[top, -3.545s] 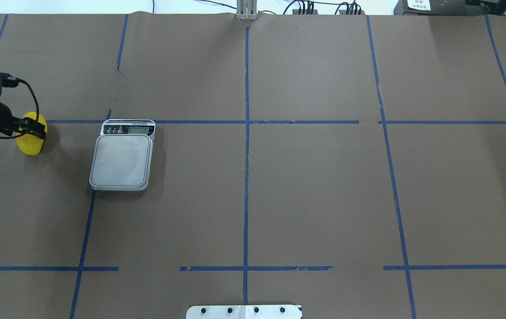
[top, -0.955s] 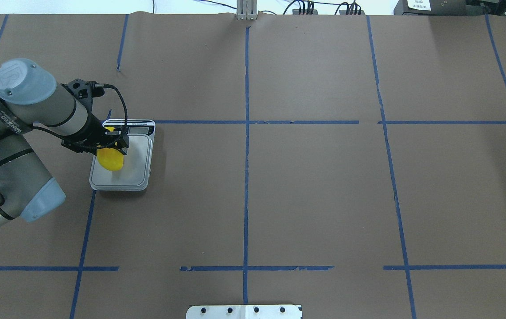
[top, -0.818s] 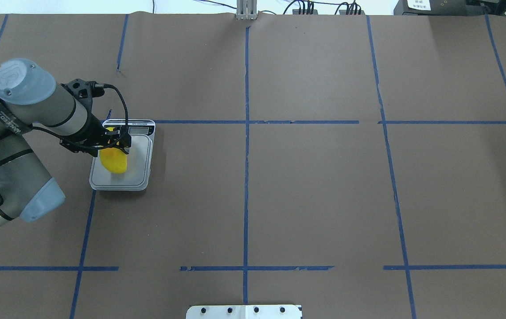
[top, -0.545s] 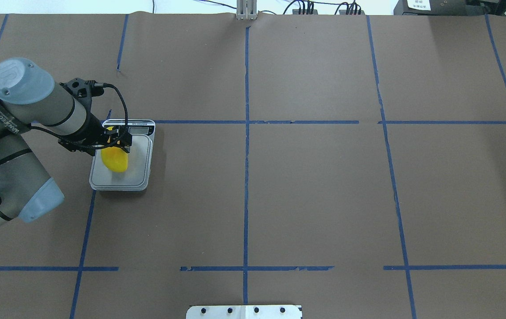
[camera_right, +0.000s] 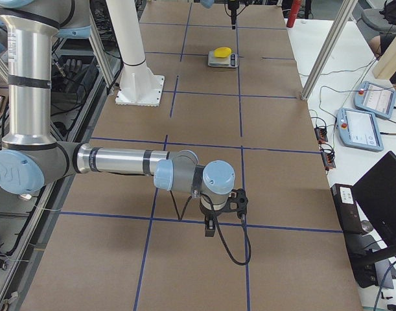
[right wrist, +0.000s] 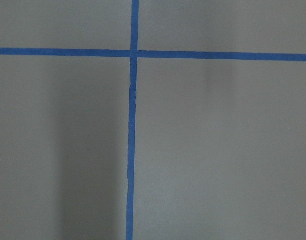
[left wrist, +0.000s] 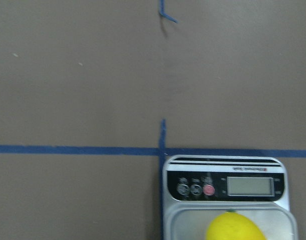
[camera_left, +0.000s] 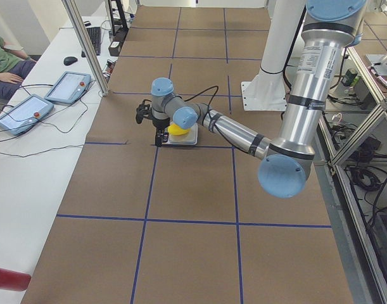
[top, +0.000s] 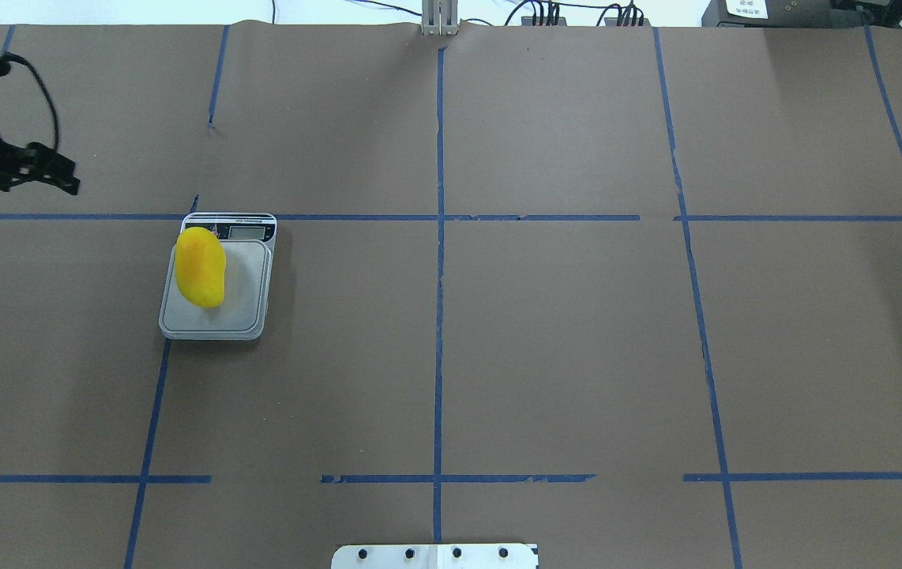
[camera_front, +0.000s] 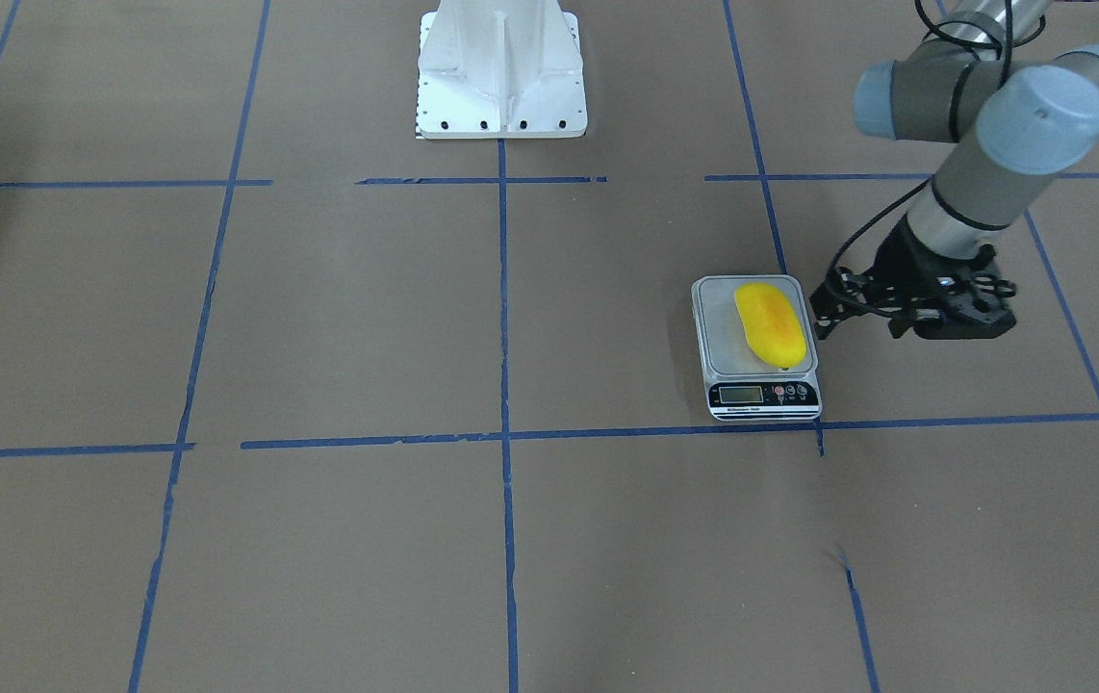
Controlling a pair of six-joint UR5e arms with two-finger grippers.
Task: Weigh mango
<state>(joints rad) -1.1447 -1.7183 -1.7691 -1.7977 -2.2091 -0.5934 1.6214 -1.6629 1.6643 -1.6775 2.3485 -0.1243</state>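
Hanging above the counter well apart from the scale, my left end effector is empty, its fingers apart. The mango lies on its side on the scale's platform, toward my left edge of it, one end by the display panel. My right end effector hovers far off over the counter; I cannot tell whether it is spread or closed.

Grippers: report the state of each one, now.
Left gripper: open, holding nothing; the mango lies on the scale.
Right gripper: cannot be told; it shows only small, from the side.
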